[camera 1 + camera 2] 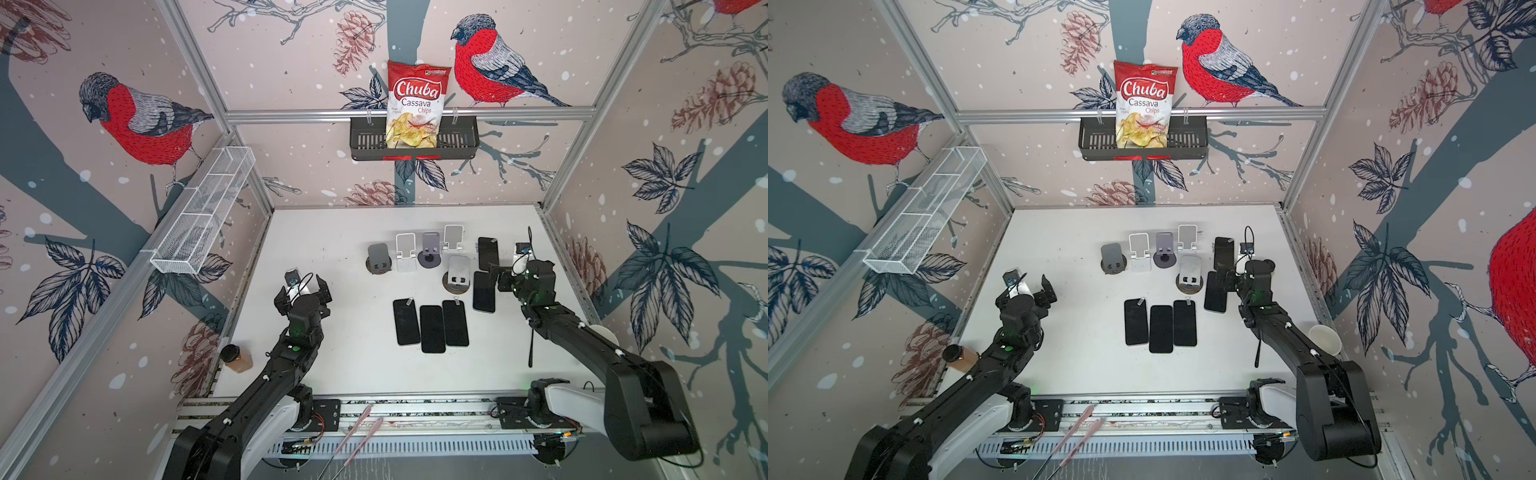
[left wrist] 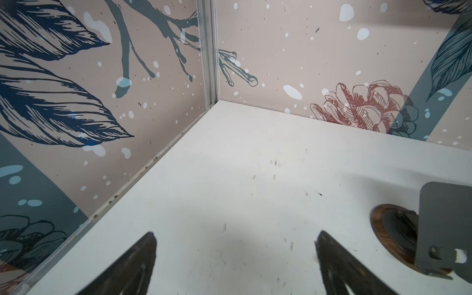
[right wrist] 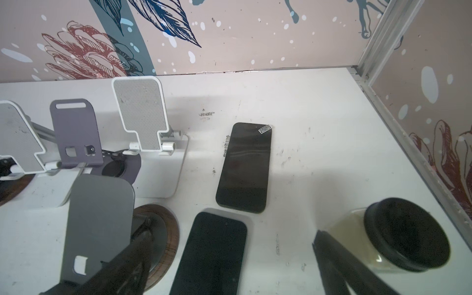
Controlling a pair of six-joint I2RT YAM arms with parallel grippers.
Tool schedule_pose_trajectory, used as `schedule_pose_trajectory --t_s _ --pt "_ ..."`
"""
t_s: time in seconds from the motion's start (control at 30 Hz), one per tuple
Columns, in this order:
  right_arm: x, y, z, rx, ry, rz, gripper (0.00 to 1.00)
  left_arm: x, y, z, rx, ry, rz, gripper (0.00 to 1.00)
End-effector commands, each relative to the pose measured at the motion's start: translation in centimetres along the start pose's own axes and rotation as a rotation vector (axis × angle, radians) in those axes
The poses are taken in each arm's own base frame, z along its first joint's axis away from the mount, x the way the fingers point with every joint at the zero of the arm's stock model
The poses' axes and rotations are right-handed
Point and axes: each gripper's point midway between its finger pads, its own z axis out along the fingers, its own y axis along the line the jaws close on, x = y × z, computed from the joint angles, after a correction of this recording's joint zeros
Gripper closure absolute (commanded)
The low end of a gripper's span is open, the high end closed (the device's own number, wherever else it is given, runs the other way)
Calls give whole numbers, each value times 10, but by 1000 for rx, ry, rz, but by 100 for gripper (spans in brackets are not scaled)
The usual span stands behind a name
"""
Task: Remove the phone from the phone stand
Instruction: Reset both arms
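Hovering low at the right of the table, the right end effector has its fingers spread wide and grips nothing. In the right wrist view one phone lies flat beneath the gap, and a second phone lies flat just beyond it. In both top views three more phones lie side by side at centre frame. Five stands cluster above them, and the nearest, a grey stand, sits just beside one finger. The left end effector, fingers also wide apart, hangs over the table at left of frame, with a dark stand near it.
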Motion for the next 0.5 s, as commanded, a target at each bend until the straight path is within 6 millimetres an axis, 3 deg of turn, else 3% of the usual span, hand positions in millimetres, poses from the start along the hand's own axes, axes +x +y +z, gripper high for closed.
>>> schedule_pose_trajectory --t_s 0.0,0.27,0.47 --pt "-16 -10 -1 51 -110 -50 1 -13 0 1 -8 -67 -11 4" --pt "9 -26 4 94 -163 -50 1 -2 0 7 -18 -59 16 4" --pt "-3 -34 8 96 -240 -33 1 -4 4 6 -33 -107 24 4"
